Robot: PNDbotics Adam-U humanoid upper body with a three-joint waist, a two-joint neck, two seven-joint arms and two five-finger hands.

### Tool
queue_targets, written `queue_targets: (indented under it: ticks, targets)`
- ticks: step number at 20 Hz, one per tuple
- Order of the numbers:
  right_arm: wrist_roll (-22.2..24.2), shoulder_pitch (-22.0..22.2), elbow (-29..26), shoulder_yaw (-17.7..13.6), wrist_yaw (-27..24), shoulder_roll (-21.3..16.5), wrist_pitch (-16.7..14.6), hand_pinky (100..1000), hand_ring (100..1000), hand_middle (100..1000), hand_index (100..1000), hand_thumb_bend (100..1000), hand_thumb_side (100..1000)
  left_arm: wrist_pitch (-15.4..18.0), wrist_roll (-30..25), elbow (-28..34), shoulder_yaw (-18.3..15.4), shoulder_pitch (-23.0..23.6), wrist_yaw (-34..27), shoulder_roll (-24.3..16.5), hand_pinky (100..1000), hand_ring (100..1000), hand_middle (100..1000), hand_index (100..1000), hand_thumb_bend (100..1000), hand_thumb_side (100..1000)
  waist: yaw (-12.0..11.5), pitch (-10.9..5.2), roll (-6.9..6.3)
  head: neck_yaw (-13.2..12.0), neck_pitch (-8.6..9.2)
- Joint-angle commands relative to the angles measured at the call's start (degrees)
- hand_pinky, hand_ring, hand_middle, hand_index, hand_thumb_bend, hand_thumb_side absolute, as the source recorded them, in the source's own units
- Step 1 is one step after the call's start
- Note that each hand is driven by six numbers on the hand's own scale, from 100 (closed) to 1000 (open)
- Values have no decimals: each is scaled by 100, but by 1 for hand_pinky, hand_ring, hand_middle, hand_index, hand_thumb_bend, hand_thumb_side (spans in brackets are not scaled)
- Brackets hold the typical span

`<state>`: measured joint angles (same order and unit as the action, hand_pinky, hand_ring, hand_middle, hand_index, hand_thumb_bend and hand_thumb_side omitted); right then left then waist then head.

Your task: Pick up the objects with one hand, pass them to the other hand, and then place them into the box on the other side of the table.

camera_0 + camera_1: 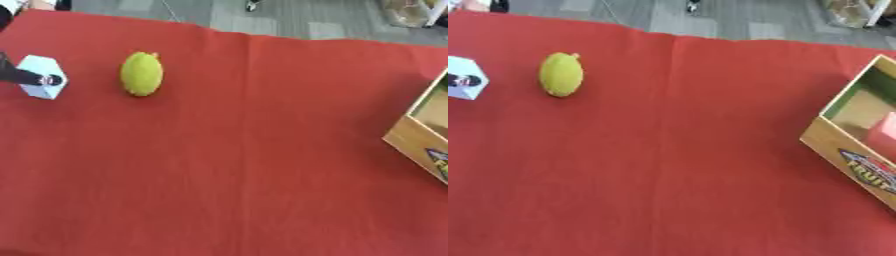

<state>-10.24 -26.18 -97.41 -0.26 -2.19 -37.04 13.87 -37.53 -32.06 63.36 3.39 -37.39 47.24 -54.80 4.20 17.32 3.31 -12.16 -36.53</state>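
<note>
A yellow-green lemon-shaped fruit (142,74) lies on the red tablecloth at the upper left. Left of it sits a small white hexagonal block (40,76). A black part of my left hand (24,77) comes in from the left edge and lies over the block's top, touching it or just above it. Most of that hand is out of frame. At the right edge stands an open wooden box (843,150) with a fruit label on its side and something pink (883,131) inside. My right hand shows in neither view.
The red cloth (245,165) covers the whole table between the fruit and the box. Grey floor runs along the far edge, with a bag-like object (852,12) at the top right.
</note>
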Motion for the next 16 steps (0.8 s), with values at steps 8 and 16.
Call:
queue_targets:
  ticks: [8, 16]
  targets:
    - [52, -64, -25, -80, 56, -107, -34, 934, 846, 749, 897, 100, 556, -936, -637, -43, -41, -130, -200, -113, 867, 834, 755, 832, 690, 697, 30, -44, 9, 78, 116]
    - [58, -67, -8, -87, 66, -87, -41, 935, 846, 749, 898, 100, 558, -996, -421, -79, -34, -159, -298, -73, 863, 826, 744, 781, 633, 647, 44, -9, 16, 58, 141]
